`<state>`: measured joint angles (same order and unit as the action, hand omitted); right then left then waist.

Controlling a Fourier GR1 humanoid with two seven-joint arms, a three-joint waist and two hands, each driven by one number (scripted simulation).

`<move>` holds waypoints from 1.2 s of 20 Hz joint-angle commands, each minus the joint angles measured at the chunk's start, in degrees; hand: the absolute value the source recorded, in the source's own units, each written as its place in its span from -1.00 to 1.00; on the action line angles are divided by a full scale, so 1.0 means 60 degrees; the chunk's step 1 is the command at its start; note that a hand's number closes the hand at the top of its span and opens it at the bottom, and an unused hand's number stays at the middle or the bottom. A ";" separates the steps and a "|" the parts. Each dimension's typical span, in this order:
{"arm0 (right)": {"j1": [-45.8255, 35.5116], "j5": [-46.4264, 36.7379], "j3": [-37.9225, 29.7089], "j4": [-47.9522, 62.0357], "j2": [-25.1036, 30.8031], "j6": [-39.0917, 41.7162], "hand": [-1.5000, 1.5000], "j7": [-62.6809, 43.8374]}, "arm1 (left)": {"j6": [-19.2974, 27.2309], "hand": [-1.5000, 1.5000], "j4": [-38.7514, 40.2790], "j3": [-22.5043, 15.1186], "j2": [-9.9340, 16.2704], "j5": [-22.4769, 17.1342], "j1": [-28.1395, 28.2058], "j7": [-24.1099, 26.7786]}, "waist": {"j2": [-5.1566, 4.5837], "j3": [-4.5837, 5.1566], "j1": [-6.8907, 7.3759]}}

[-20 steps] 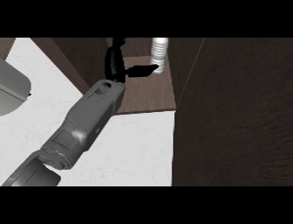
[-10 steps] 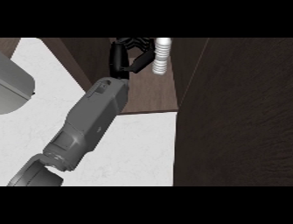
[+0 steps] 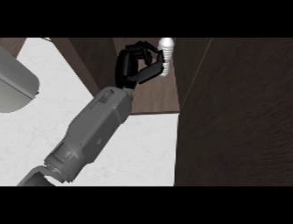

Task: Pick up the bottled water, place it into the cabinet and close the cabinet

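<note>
Cabinet door [image 3: 252, 109] is filling the frame's right, swung open, its edge running just beside the shelf [image 3: 155, 94] at upper centre. Bottle [image 3: 166, 54] is standing upright on that shelf near the top edge. Hand [image 3: 139, 65] is half-curled beside it, thumb touching the bottle's side.

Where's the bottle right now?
Head view, top centre: the bottle stands on the cabinet shelf, beside the open door, with the half-curled hand beside it.

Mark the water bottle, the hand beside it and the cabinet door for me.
water bottle [image 3: 166, 49]: head view, ribbed white side.
hand [image 3: 134, 65]: head view, black palm.
cabinet door [image 3: 252, 118]: head view, dark wood face.
</note>
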<state>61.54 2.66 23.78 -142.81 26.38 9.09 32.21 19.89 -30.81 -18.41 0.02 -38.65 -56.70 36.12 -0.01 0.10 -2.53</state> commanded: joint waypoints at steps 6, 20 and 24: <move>0.0568 -0.0239 -0.0009 -0.1230 0.0214 -0.0415 -1.00 -0.0419 | -0.1159 -1.00 -0.3455 -0.2271 -0.0004 -0.1055 0.3128 -0.0446 | 0.0153 0.0000 0.0454; 0.0996 -0.1547 0.1108 -0.1361 0.0924 -0.0703 -1.00 -0.0108 | -0.0456 -1.00 -0.8891 -0.3408 0.2624 -0.0510 0.8767 -0.0024 | 0.0175 0.0011 0.0723; 0.0101 -0.2039 0.0907 -0.1127 0.1980 -0.0054 1.00 -0.0348 | -0.1443 -1.00 -0.9697 -0.3317 0.3648 -0.0738 0.9802 0.0366 | 0.0145 0.0030 0.0956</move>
<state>63.16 -0.64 28.95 -142.81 33.22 6.58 33.25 14.21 -83.53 -38.68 16.54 -42.58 -3.96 36.34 0.85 0.22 2.52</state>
